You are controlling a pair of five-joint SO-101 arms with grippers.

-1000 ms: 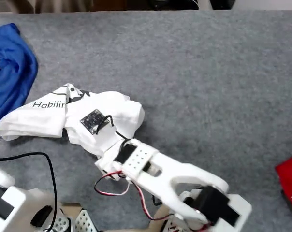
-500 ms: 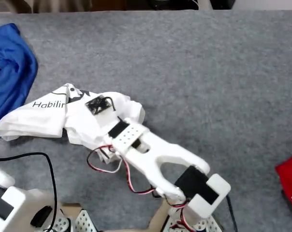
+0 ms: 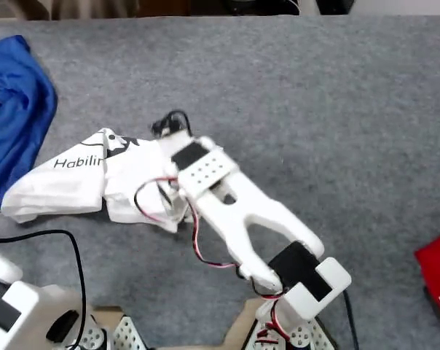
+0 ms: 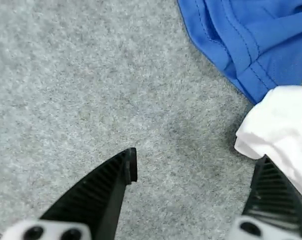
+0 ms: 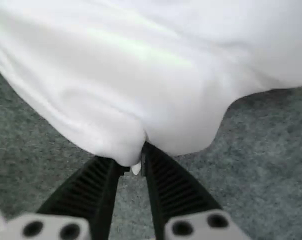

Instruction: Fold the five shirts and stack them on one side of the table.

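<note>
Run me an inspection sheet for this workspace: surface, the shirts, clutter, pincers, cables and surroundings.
Surface: grey fuzzy table cover.
Job's things: white shirt crumpled at the left; blue shirt bunched at the left edge beside it; red cloth at the right edge, cut off.
Clutter: nothing seen.
Grippers: left pincer open above the cover near both shirts; right pincer shut on a fold of the white shirt.
Cables: black cable at the near left; red and white wires along the right arm.
Surroundings: dark shapes beyond the far edge, too little to tell.
</note>
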